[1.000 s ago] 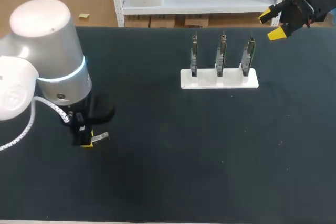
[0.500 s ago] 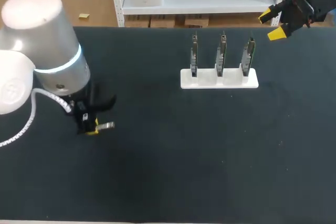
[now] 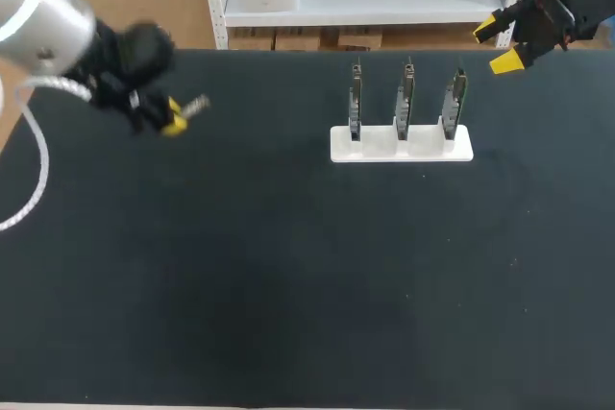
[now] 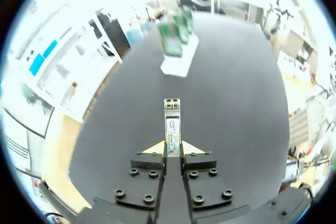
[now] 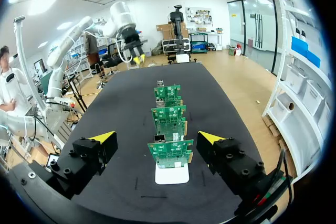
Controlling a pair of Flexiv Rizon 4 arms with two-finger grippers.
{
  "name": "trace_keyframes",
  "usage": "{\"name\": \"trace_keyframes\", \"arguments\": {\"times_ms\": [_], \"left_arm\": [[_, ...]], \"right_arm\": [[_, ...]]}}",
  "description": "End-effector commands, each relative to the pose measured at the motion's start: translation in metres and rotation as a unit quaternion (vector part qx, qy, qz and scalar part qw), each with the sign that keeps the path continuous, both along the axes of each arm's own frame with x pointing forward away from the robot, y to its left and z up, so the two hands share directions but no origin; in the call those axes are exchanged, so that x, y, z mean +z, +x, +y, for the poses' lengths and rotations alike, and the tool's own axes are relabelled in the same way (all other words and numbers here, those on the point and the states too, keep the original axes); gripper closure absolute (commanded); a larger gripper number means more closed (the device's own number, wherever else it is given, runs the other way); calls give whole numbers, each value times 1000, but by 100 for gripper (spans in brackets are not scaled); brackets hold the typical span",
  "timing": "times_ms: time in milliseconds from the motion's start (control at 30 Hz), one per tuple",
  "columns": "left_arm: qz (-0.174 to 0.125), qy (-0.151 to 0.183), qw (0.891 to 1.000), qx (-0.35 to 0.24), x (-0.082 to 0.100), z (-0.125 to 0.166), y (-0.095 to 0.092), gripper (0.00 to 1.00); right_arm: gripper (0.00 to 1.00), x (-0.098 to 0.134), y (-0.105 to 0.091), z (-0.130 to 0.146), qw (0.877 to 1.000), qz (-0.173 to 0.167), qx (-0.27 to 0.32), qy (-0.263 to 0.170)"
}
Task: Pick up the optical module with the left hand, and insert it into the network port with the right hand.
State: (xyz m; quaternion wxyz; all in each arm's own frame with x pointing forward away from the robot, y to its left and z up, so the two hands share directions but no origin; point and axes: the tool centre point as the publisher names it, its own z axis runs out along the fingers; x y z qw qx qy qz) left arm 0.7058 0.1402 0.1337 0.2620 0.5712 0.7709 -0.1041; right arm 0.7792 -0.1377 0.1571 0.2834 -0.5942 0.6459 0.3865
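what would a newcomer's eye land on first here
The left gripper is shut on a slim silver optical module at the far left of the table. A white stand holding three upright green circuit boards sits far right, with the open right gripper past its right end.

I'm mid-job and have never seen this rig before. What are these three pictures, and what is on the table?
This is a robot with two arms at a black table. The head view looks down from above and behind. Each round picture comes from a camera on one wrist, looking along that arm's fingers. The left gripper, yellow-tipped, is shut on a slim silver metal optical module, held clear of the table near its far left corner. The right gripper is open and empty at the far right edge. Between them a white stand holds three upright green circuit boards in a row. Their ports are visible in the right wrist's picture.
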Motion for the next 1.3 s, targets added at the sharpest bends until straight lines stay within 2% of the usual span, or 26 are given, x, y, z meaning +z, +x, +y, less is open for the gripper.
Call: {"name": "trace_keyframes", "arguments": {"times_ms": [33, 133, 300, 633, 700, 733, 1033, 1300], "left_arm": [[-83, -139, 987, -1, 22, -6, 29, 100], [-98, -146, 984, -16, 41, -21, 50, 100], [-112, -153, 981, -50, 60, -52, 77, 100], [-116, -244, 956, -113, 84, -130, 109, 100], [-102, -290, 944, -121, 90, -144, 114, 100], [-99, -297, 942, -125, 92, -152, 116, 100], [-74, -337, 921, -182, 96, -217, 116, 100], [-52, -385, 900, -199, 95, -267, 109, 100]], "right_arm": [[0, 0, 0, 0, 1000, 0, 0, 0], [0, 0, 0, 0, 1000, 0, 0, 0], [0, 0, 0, 0, 1000, 0, 0, 0], [0, 0, 0, 0, 1000, 0, 0, 0], [0, 0, 0, 0, 1000, 0, 0, 0], [0, 0, 0, 0, 1000, 0, 0, 0], [0, 0, 0, 0, 1000, 0, 0, 0], [0, 0, 0, 0, 1000, 0, 0, 0]]}}
